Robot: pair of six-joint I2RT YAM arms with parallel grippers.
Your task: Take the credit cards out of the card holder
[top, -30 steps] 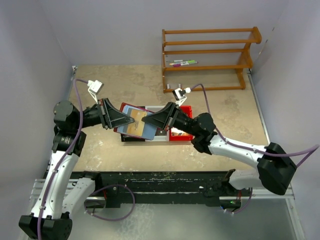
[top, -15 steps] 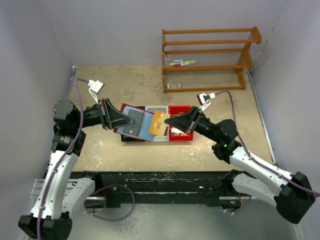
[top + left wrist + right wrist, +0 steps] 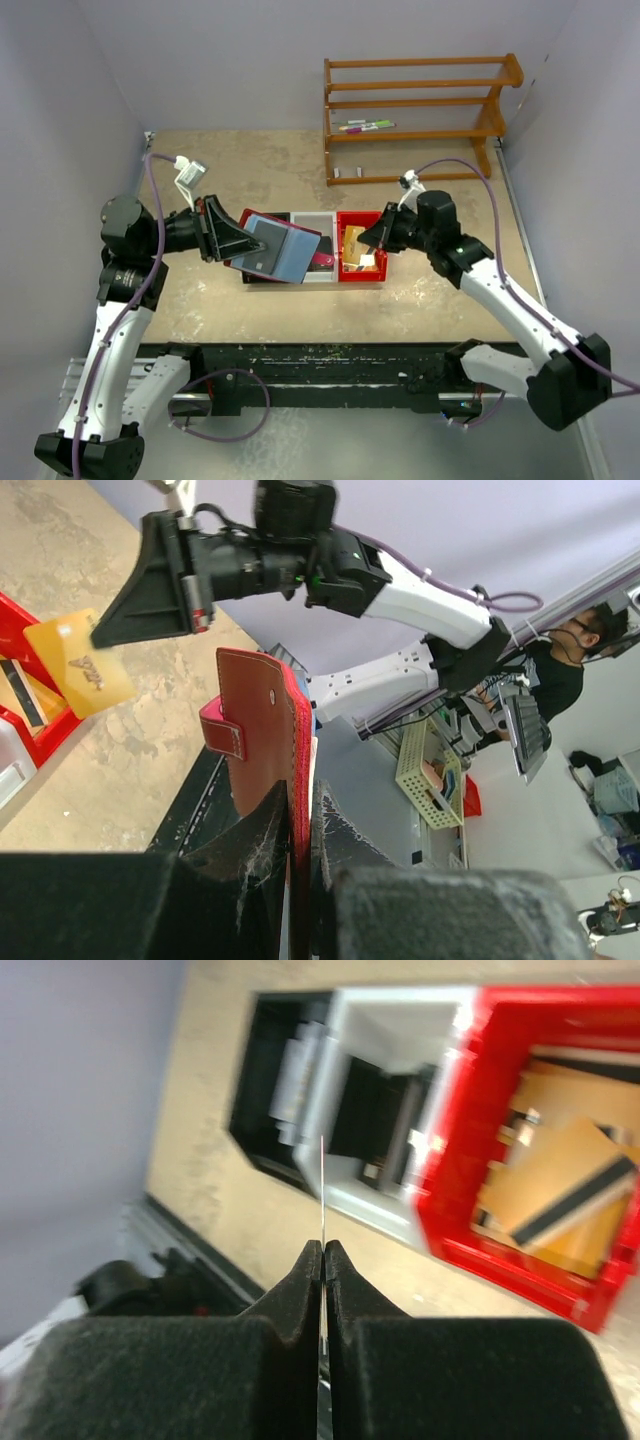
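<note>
A second ago the right claw was at the card holder. It has since drawn back to its own side and now hangs over the red bin, with a gold credit card that it has pulled out of the sleeves. The left arm has barely shifted and the holder is still aloft.

Three small bins stand in a row on the desk: a black one, a grey one and the red one. The open holder hides most of the black bin from above. Tan cards already lie in the red bin, one showing a dark stripe. A wooden rack with markers on a shelf stands at the far side, well apart from the arms.

The right claw is pinched tight on the gold card (from its own camera the card is only a thin line seen edge-on). The left claw is narrowed onto the maroon cover of the card holder and holds it tilted above the black and grey bins, its red strap tab hanging free. Holder and gold card are apart, with the grey bin between them from above.
</note>
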